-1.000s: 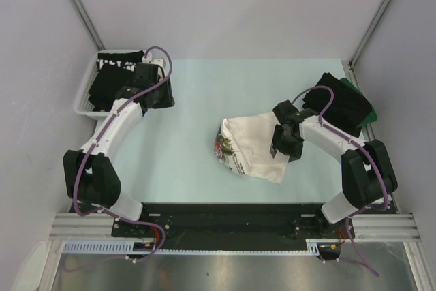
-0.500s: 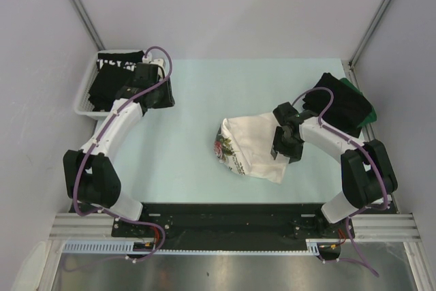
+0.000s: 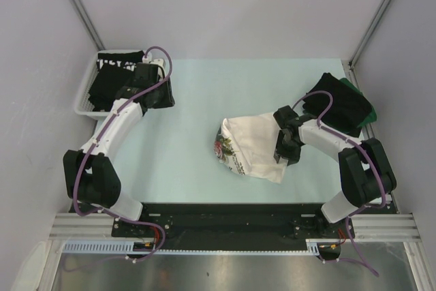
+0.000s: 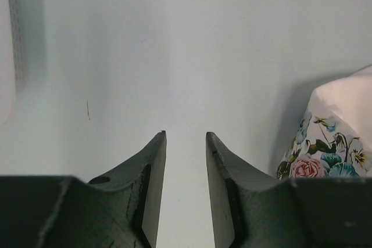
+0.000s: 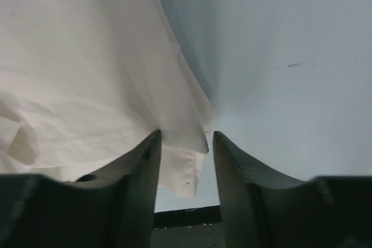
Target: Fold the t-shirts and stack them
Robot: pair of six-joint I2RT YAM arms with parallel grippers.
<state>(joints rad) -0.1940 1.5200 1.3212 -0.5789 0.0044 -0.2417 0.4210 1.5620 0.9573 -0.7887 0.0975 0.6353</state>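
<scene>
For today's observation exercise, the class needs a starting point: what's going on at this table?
The right gripper sits at the crumpled white floral t-shirt, a hem edge between its open jaws. The left gripper hangs open and empty over the table beside the basket, where black t-shirts wait. Folded dark t-shirts are stacked at far right.

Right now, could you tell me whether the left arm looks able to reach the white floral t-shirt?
Probably yes: only bare table lies between the left gripper and the floral t-shirt, and its jaws stand open and empty. The right gripper sits at the shirt's opposite edge.
</scene>
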